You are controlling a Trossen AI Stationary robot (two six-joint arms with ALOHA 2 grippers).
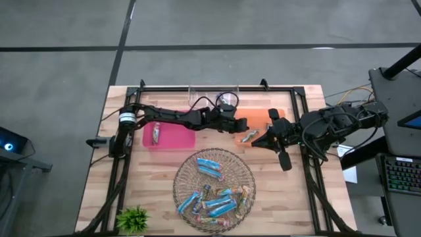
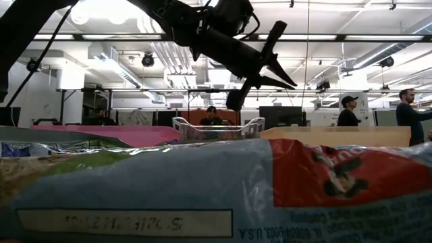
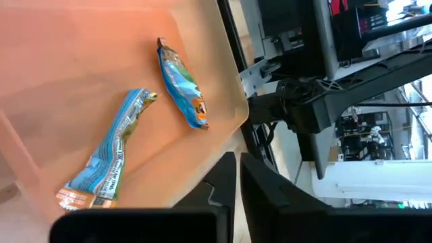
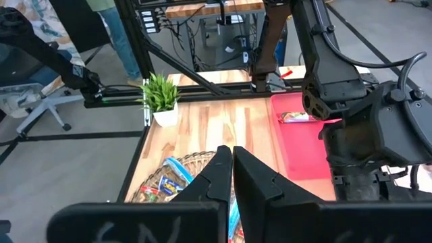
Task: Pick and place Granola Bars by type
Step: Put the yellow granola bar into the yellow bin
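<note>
Two blue granola bars (image 3: 145, 131) apart in orange tray (image 3: 61, 61), left hand (image 3: 236, 177) closed nr rim

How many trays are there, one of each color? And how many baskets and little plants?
Pink tray: 1
Orange tray: 1
Clear tray: 1
Wire basket: 1
Green plant: 1
Total: 5

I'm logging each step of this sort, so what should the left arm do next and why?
Probably swing back to the wire basket for another bar. The left gripper is shut and empty above the orange tray, where two blue bars already lie.
</note>
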